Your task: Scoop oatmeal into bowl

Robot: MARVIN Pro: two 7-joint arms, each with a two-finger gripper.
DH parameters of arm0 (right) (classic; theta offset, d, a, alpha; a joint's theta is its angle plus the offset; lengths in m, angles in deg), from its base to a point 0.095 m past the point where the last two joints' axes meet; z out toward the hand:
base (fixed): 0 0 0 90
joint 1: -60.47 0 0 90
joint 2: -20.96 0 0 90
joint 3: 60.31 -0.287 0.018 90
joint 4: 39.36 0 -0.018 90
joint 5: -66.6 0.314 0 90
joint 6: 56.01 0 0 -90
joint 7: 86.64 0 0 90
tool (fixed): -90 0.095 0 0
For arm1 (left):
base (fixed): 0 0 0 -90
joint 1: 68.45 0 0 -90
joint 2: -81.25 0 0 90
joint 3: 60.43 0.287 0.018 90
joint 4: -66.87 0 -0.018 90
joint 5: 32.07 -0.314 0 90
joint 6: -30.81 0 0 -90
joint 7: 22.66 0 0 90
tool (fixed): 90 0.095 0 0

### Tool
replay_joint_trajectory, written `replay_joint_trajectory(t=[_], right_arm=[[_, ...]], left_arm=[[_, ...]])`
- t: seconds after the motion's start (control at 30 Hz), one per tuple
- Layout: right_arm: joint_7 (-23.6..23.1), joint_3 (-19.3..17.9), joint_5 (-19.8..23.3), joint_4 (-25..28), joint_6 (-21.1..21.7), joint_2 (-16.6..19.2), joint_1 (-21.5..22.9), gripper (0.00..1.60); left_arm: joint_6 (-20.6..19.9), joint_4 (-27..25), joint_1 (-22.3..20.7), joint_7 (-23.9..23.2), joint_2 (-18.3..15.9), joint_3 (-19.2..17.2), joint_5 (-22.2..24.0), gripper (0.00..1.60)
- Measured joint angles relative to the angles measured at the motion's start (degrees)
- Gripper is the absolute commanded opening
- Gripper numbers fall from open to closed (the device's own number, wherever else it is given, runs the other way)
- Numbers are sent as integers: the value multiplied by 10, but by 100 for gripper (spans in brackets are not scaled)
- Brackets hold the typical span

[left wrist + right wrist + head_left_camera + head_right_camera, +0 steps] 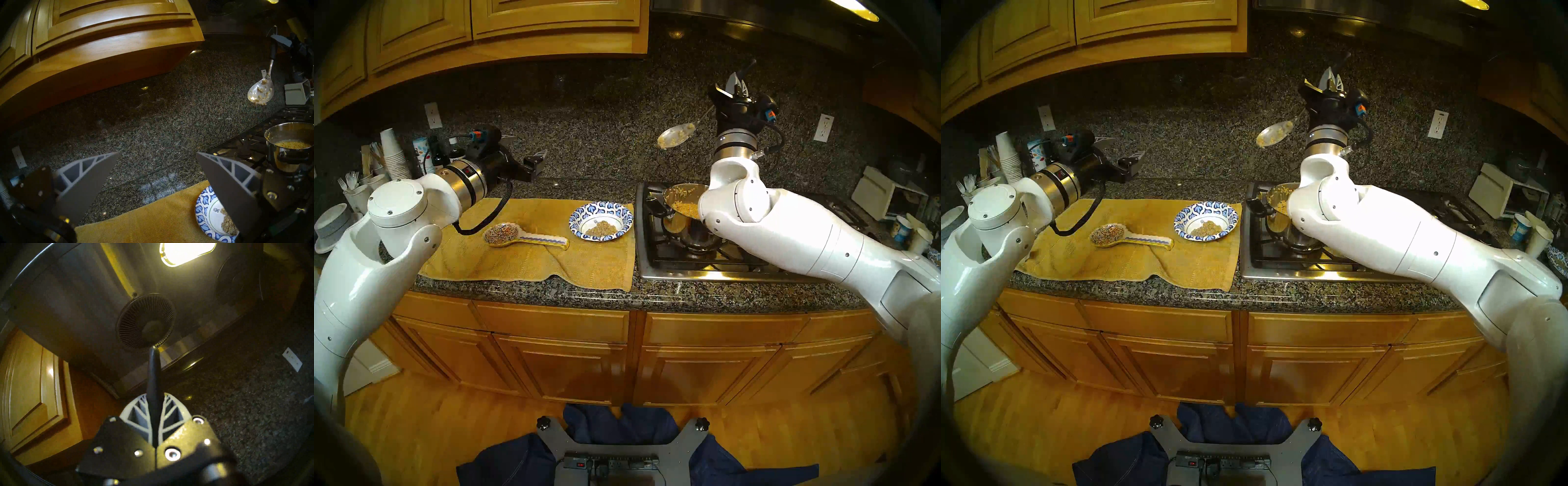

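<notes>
A: Where do we stand with the oatmeal (601, 228)?

B: One portion lies in the bowl (601, 216) on the yellow towel (531, 251). The rest sits in the pot (292, 147) on the stove (687, 258), right of the bowl. Our right gripper (153, 405) is clamped on the black handle of the spoon (675, 135), which hangs in the air above and between bowl and pot with a few lumps stuck to it.

A: And our left gripper (157, 171)?

B: Its jaws stand apart, empty, over the left end of the towel.

A: How will the oatmeal handle?

B: We judge it soft, sticky and lumpy; it clings to the spoon, so expect it to drop slowly. We keep our hold on the handle and the spoon is tilted, its bowl end down.

A: Any readable writing?

B: We see a small printed mark in the bowl's centre; it is too small to read.
</notes>
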Motion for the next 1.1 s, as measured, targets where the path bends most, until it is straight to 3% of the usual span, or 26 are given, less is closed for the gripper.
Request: replay_joint_trajectory(t=[0.53,0.8,1.1], right_arm=[[18,-23,-15,39,25,97,-73,0],[26,-20,-52,58,51,146,-107,0],[-7,5,-106,106,80,203,-132,0]], left_arm=[[0,0,0,2,-2,1,2,160],[0,-1,0,2,-3,2,3,160],[2,-1,0,2,-3,2,3,160]])
